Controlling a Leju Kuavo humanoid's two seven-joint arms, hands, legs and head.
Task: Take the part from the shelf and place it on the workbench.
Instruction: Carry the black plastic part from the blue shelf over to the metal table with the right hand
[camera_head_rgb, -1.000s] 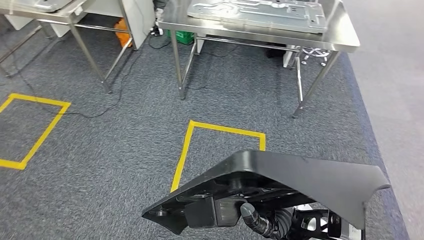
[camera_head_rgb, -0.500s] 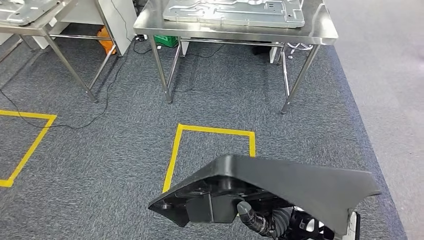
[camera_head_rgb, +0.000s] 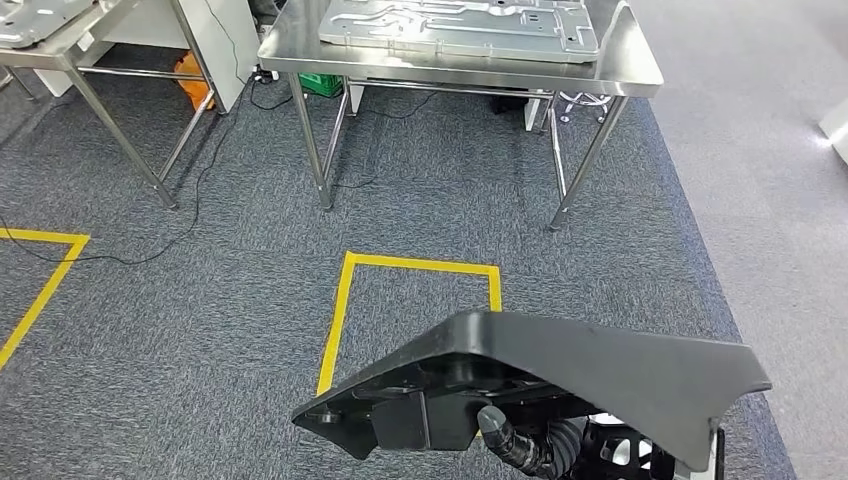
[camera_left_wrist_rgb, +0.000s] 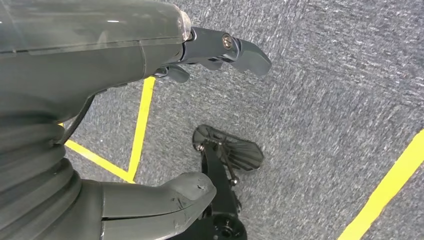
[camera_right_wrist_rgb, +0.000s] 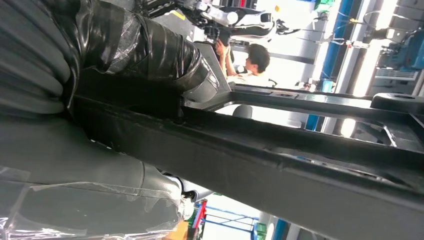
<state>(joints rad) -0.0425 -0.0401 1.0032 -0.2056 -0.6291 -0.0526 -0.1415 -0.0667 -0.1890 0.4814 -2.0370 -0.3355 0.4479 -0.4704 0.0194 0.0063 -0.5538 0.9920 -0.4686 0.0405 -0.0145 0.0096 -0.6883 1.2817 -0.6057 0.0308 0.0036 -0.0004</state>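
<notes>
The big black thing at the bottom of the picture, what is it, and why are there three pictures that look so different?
These come from a walking robot with two arms and hands. One camera sits high on its body and looks down; the other two sit at its wrists. The black part is what the robot carries, and its right hand grips it from underneath. The right wrist camera sits right against that part, so it looks huge and dark there. The left hand hangs over the grey carpet and holds nothing. Ahead stands a shiny metal workbench with a flat metal plate on it. The part is meant to go on the workbench. The yellow tape square marks a spot on the floor.
</notes>
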